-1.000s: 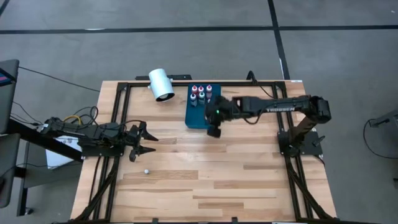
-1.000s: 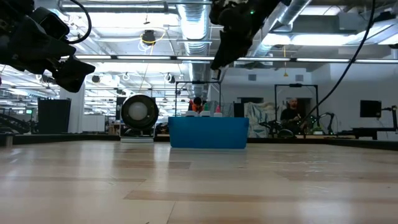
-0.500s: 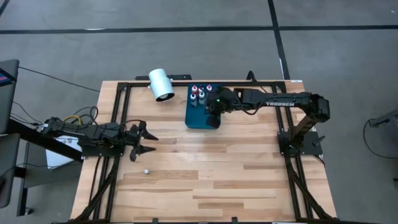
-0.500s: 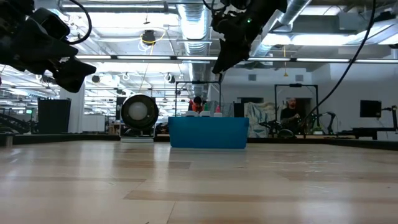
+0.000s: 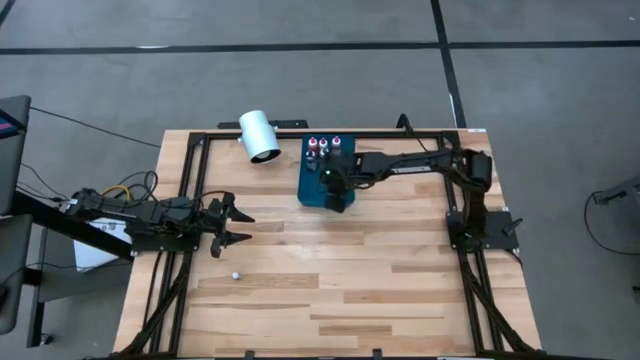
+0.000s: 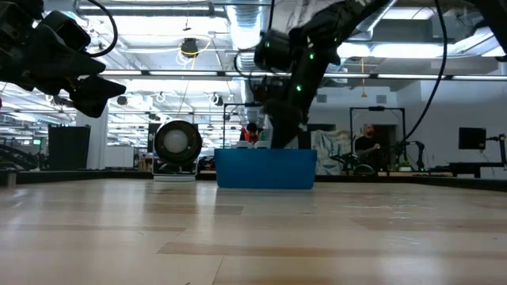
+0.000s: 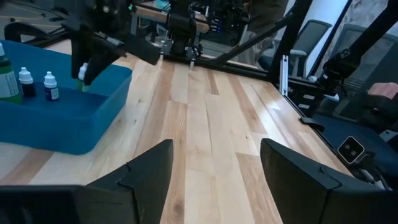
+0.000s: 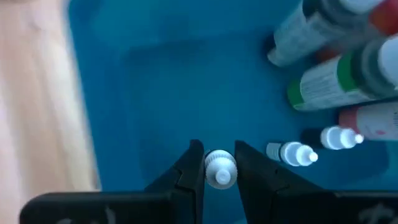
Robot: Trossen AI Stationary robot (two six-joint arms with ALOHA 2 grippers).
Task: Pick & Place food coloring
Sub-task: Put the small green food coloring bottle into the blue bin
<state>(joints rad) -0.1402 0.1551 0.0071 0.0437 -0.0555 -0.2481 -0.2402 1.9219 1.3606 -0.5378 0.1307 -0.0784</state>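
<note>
**A:** From the high view I've got the right claw [image 5: 329, 180] down inside the blue tray [image 5: 312, 193], which sits near the counter's [image 5: 330, 290] far edge, about midway along. More food coloring bottles [image 5: 322, 147] stand in the tray's far end. The white cylinder [image 5: 259, 135] lies just beside the tray, toward the far-left corner.

**B:** And my left arm?

**A:** Left claw [image 5: 232, 224] hangs over the left edge, fingers spread apart, holding nothing. A small white thing [image 5: 235, 273] lies on the wood near it.

**B:** Low view?

**A:** Right claw [image 6: 279, 134] dips behind the tray's front wall [image 6: 265, 169], so I can't see the fingertips there. A person [image 6: 366, 147] stands in the room beyond.

**B:** Left wrist view?

**A:** Tray [image 7: 56, 118] ahead, small bottles [image 7: 37, 85] upright inside.

**B:** Right wrist?

**A:** Here it's plain: my fingers [image 8: 189, 171] are clamped on one food coloring bottle [image 8: 219, 168], white cap between them, over the tray floor [image 8: 161, 93]. Other bottles [image 8: 323, 81] sit close beside.
</note>
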